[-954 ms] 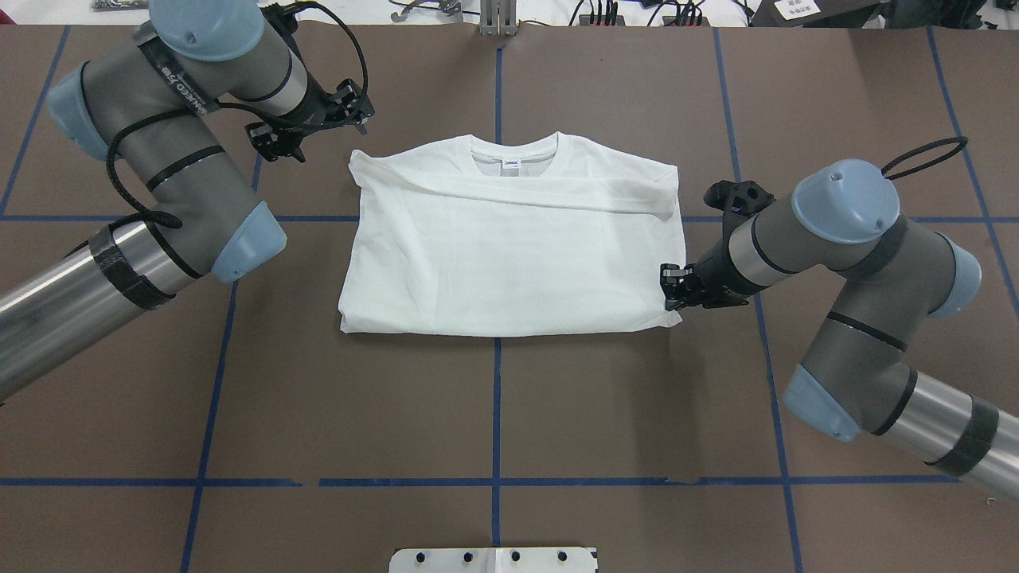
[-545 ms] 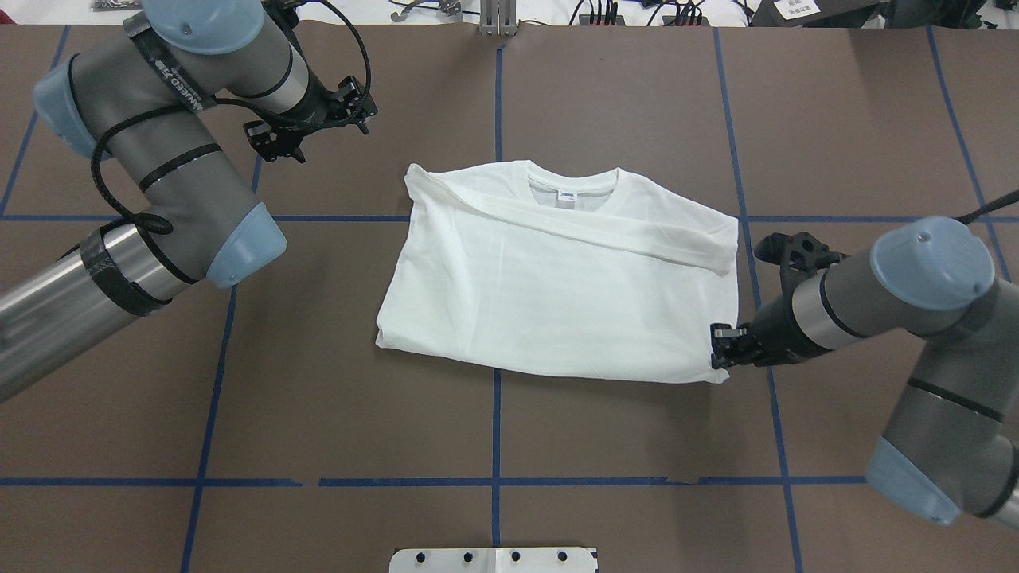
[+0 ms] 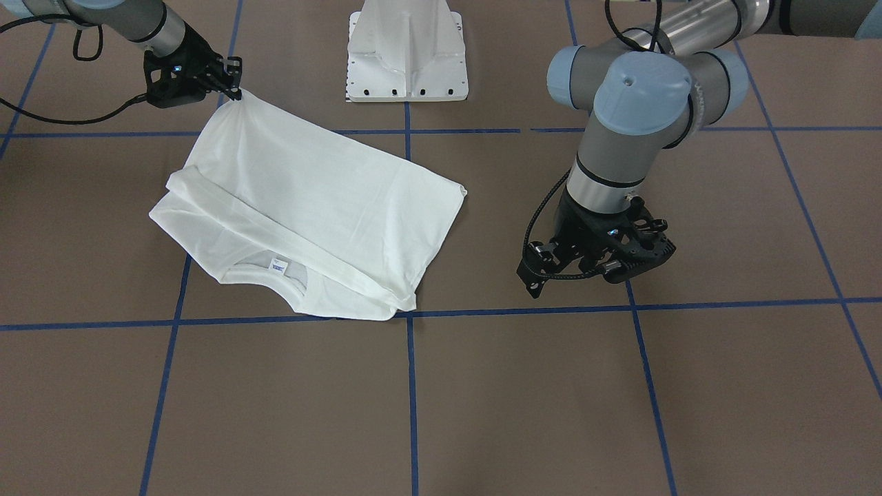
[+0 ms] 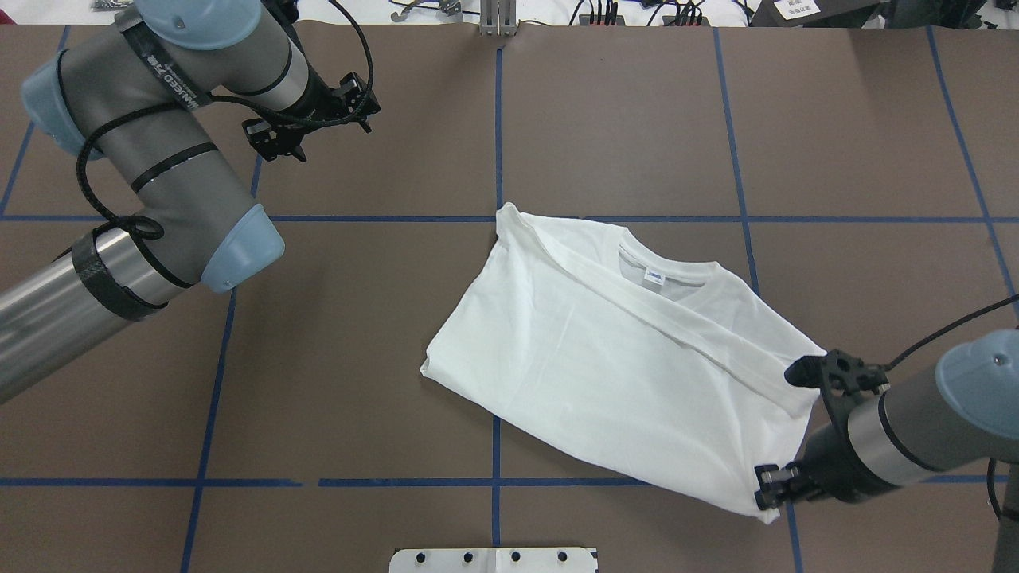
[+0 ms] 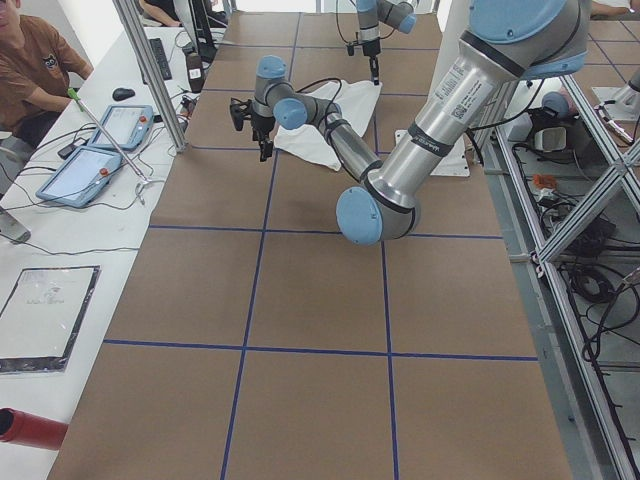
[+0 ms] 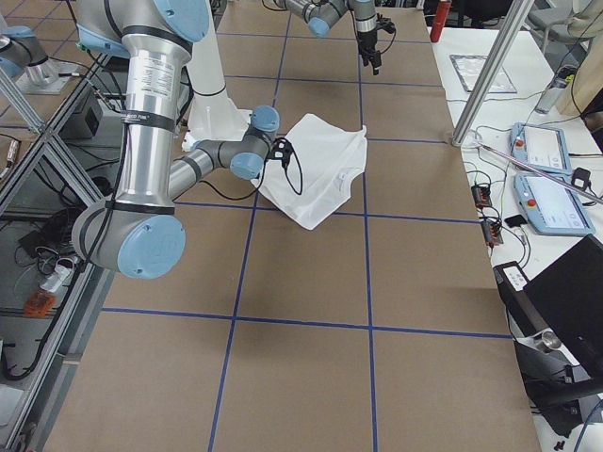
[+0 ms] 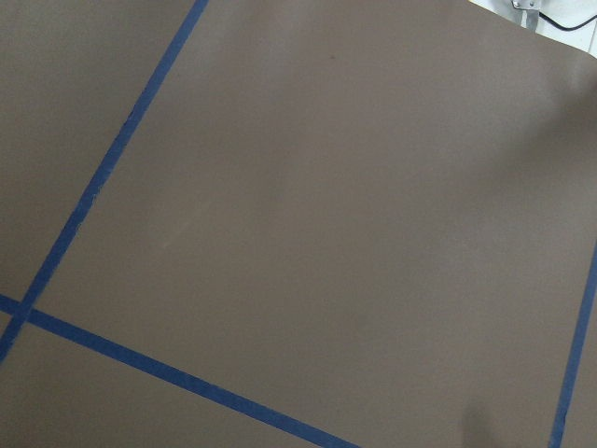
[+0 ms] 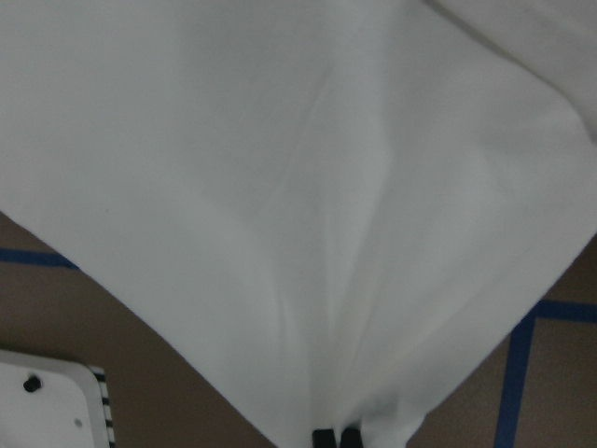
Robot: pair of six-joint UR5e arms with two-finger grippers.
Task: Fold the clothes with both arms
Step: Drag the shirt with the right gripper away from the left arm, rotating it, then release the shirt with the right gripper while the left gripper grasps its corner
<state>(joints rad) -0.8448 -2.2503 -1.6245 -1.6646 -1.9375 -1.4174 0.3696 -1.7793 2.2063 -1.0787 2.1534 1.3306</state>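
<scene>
The clothes are one white T-shirt (image 4: 613,366), folded, lying skewed on the brown table with a sleeve laid across the chest and the neck label (image 4: 654,276) facing up. Printed text shows on the neck label and on my arms. My right gripper (image 4: 768,487) is shut on the shirt's hem corner nearest the robot; in the right wrist view its fingertips (image 8: 323,437) pinch the cloth, which fans out tight from them. In the front-facing view that gripper (image 3: 231,86) holds the corner at the upper left. My left gripper (image 4: 330,137) hangs open over bare table, far from the shirt, and holds nothing; it also shows as the left gripper (image 3: 579,279).
The white pedestal base (image 3: 406,55) stands at the robot's edge of the table. Blue tape lines (image 4: 497,119) grid the brown surface. A side bench with tablets (image 5: 105,145) and a seated person runs along the far edge.
My right gripper has dragged the shirt by its corner toward the robot and to the right, turning it askew. The left arm has barely moved.
</scene>
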